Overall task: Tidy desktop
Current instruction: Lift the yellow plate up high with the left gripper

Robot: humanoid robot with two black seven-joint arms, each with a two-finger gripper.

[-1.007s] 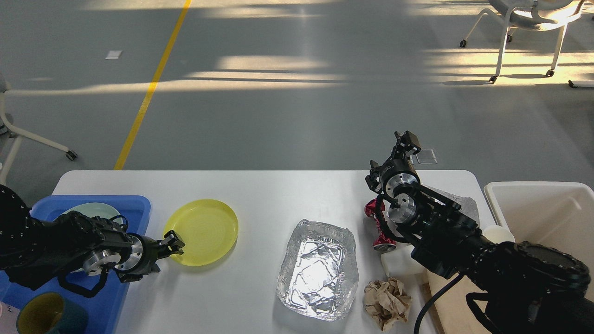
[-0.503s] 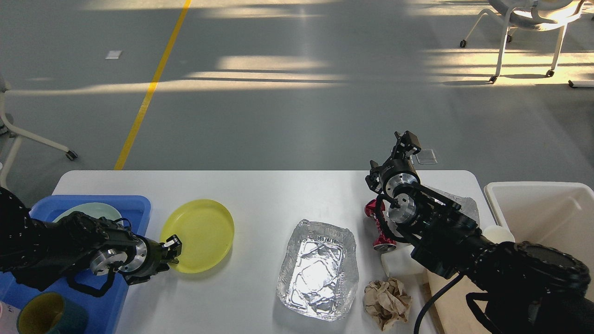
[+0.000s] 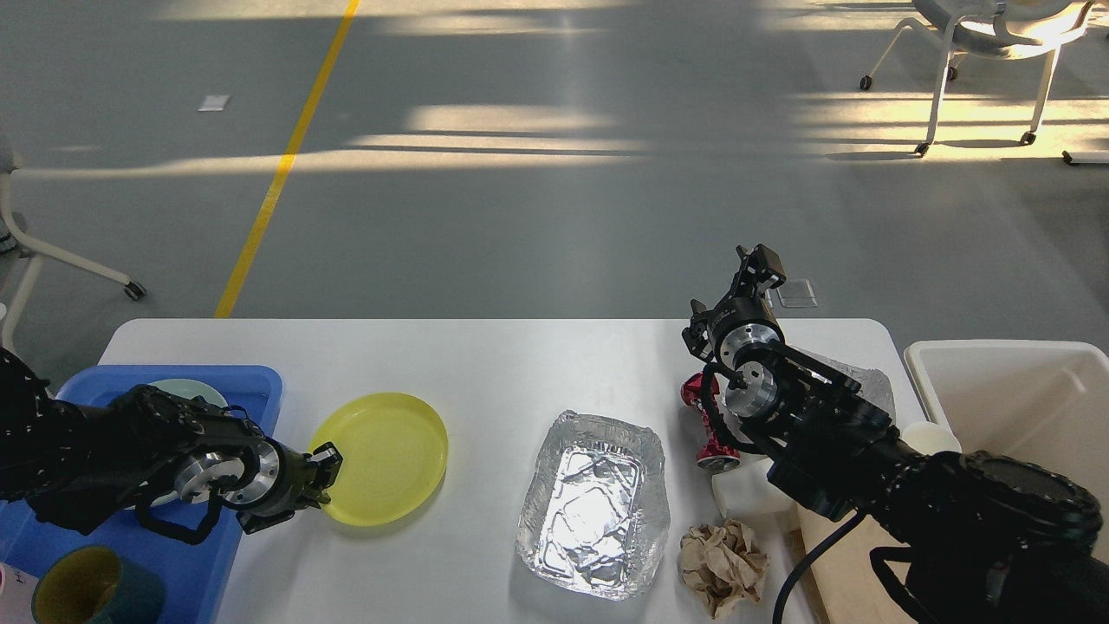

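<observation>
Head view: your left gripper (image 3: 324, 472) pinches the near-left rim of the yellow plate (image 3: 381, 458) on the desktop (image 3: 502, 364), the blue tray (image 3: 260, 381) just left. Farther off, your right gripper (image 3: 756, 263): open and empty.

Smooth grey floor (image 3: 537, 225); straight yellow painted floor line (image 3: 279, 169) at left; sunlight bands (image 3: 485, 147) across it; white wheeled chair (image 3: 988, 52) top right; white caster leg (image 3: 61, 260) far left.

Open lab or office hall: grey floor (image 3: 554, 217), yellow floor line (image 3: 282, 165), wheeled chairs (image 3: 988, 35).
</observation>
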